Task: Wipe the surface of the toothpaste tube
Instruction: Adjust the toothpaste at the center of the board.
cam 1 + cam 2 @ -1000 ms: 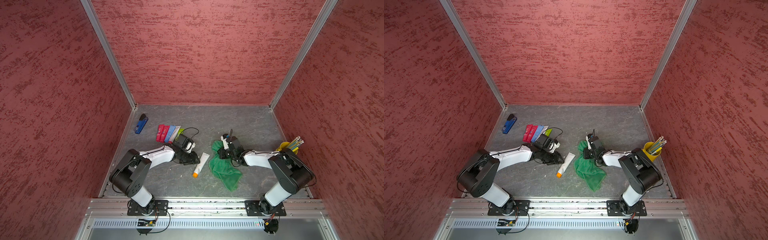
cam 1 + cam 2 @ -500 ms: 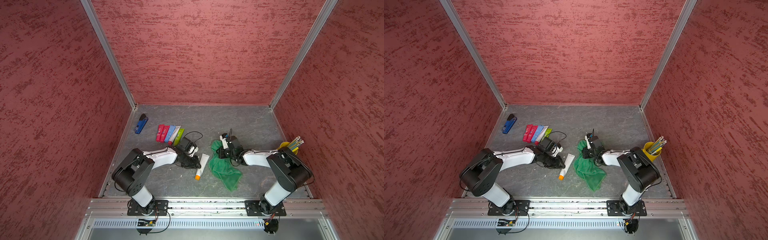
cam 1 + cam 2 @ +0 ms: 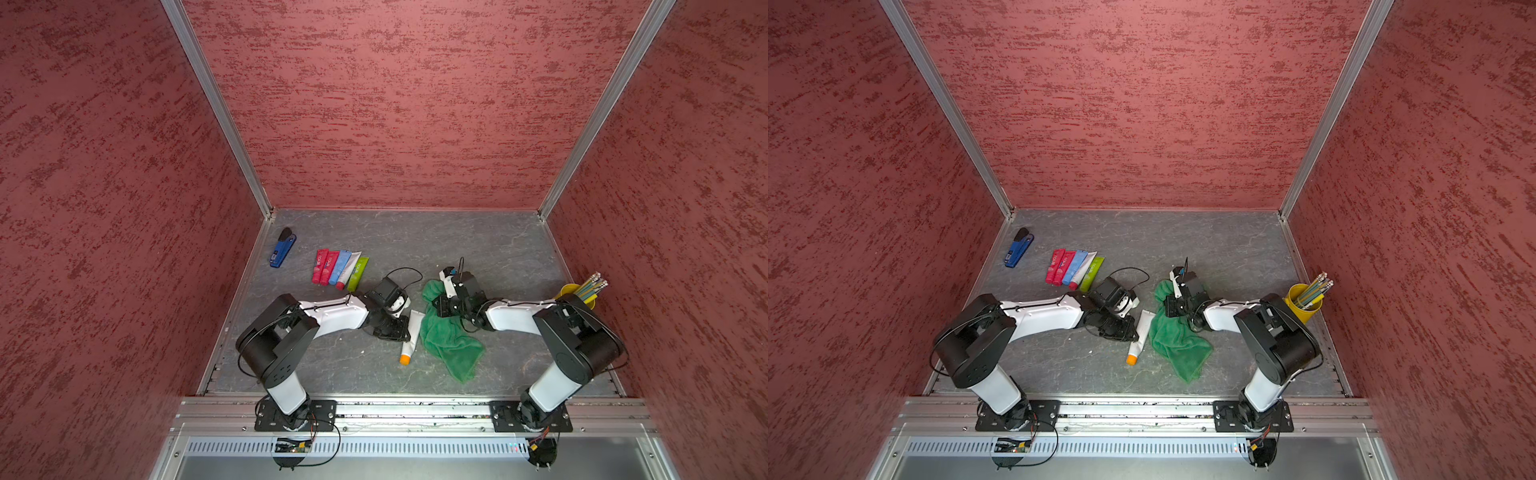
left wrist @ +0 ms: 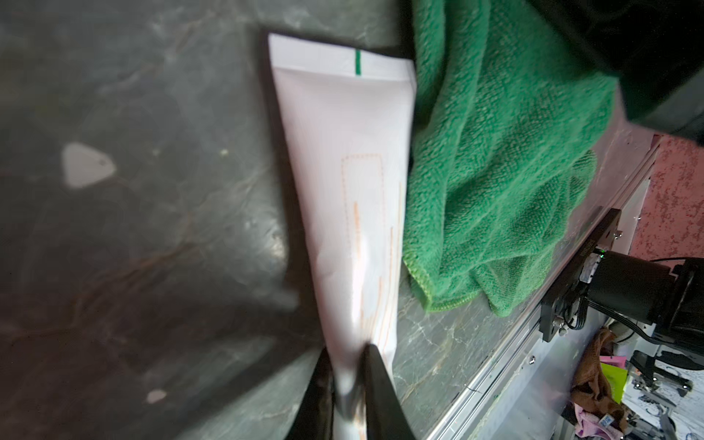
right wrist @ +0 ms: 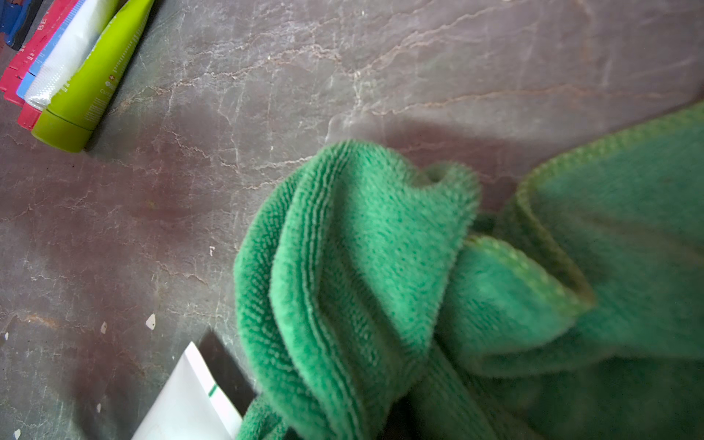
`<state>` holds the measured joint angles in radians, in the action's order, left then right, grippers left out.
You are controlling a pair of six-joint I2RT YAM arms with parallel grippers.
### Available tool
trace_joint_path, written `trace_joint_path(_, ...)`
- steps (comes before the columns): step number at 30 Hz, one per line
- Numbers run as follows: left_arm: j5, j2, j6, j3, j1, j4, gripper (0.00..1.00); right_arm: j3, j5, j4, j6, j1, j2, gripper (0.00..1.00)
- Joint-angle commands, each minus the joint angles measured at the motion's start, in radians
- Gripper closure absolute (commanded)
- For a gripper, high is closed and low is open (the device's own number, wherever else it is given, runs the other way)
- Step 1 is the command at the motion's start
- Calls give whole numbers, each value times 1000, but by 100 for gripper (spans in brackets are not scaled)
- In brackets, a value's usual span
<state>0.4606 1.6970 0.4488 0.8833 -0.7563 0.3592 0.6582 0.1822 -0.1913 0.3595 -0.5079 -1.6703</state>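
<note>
White plastic toothpaste tube lies on the grey table, looks light, squashy and slick, so the left gripper pinches near its firmer cap end while the right gripper clutches the green terry cloth against it.

Blue stapler lay near far left corner of grey marbled worktop. Five tubes lay side by side, touching: two red, blue, white, lime green. Yellow cup holding pencils stood upright at right edge.
</note>
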Motion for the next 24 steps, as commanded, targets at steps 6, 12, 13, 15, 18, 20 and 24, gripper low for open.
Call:
trace_joint_path(6, -284, 63, -22, 57, -15, 215, 100, -8, 4, 73, -14, -3, -18, 100)
trace_joint_path(12, -567, -23, -9, 133, -21, 483, 100, -17, -32, 82, -16, -3, 20, 100)
trace_joint_path(13, -616, -35, -1, 152, -26, 528, 100, -19, -36, 84, -14, -3, 26, 100)
trace_joint_path(15, -728, -41, 16, 199, -37, 620, 100, -24, -41, 80, -13, -3, 39, 100)
trace_joint_path(18, -885, -6, 43, 283, -60, 750, 100, -31, -53, 80, -12, -3, 55, 100)
trace_joint_path(20, -969, 46, 56, 334, -75, 812, 100, -31, -56, 83, -13, -1, 58, 100)
trace_joint_path(24, -1092, 195, 91, 425, -119, 899, 100, -35, -62, 84, -13, -2, 61, 100)
